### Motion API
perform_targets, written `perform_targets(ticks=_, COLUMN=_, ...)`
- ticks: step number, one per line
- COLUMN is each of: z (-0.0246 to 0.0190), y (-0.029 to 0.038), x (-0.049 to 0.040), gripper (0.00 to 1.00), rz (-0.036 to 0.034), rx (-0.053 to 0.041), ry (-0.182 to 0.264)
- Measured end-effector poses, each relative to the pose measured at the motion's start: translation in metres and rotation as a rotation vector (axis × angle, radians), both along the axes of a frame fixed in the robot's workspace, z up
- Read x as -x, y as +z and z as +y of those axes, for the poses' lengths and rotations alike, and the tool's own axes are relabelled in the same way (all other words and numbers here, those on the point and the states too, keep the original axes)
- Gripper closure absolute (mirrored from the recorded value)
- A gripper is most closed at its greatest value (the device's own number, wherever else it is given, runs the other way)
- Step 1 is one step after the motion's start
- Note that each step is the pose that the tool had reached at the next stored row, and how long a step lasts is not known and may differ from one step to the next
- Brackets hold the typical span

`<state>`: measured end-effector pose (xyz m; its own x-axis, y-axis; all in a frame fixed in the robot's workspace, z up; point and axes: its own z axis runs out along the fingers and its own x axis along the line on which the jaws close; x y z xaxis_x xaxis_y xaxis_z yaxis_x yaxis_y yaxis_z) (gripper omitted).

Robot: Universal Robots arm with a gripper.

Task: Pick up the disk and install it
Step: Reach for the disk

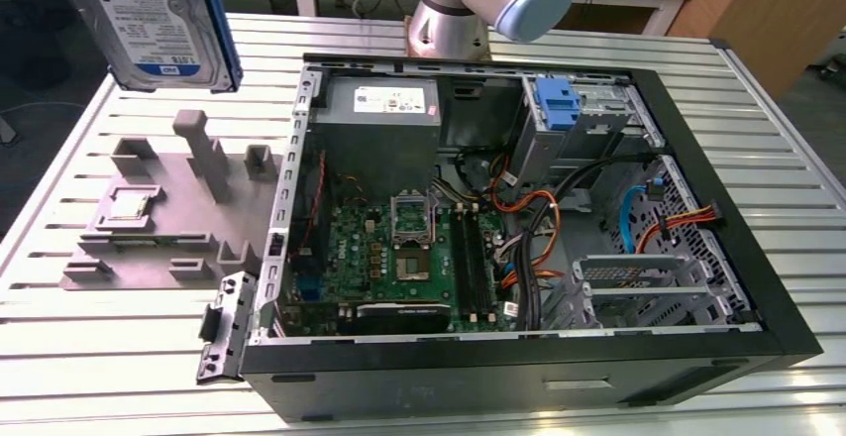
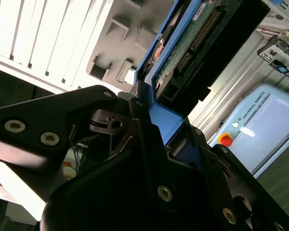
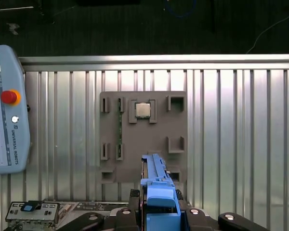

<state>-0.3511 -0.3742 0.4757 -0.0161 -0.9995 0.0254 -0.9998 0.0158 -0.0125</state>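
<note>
The disk (image 1: 157, 22) hangs high above the table at the exterior view's left, over the grey fixture, its white-and-blue label facing the camera and a blue bracket along its edge. In the second wrist view its green circuit-board underside (image 2: 190, 45) shows, with my gripper (image 2: 151, 113) shut on the blue bracket from both sides. The first wrist view shows the disk (image 3: 155, 175) edge-on, sticking out from my gripper (image 3: 159, 211) above the fixture.
The open computer case (image 1: 740, 287) fills the middle of the slatted table, with a blue-fronted drive bay (image 1: 557, 99) at its back. The grey fixture (image 1: 172, 213) (image 3: 143, 139) holds a processor chip (image 3: 143, 109). A teach pendant (image 3: 5, 110) lies beside it.
</note>
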Motion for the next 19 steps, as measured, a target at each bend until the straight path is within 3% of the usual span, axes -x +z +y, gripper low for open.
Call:
perform_targets(ticks=12, z=0.0, y=-0.0001, x=-0.0285, gripper=0.63, rz=0.0, rx=0.0, ry=0.0)
perform_targets(ticks=19, z=0.0, y=-0.0001, x=-0.0331, gripper=0.63, rz=0.0, rx=-0.0001, ry=0.0)
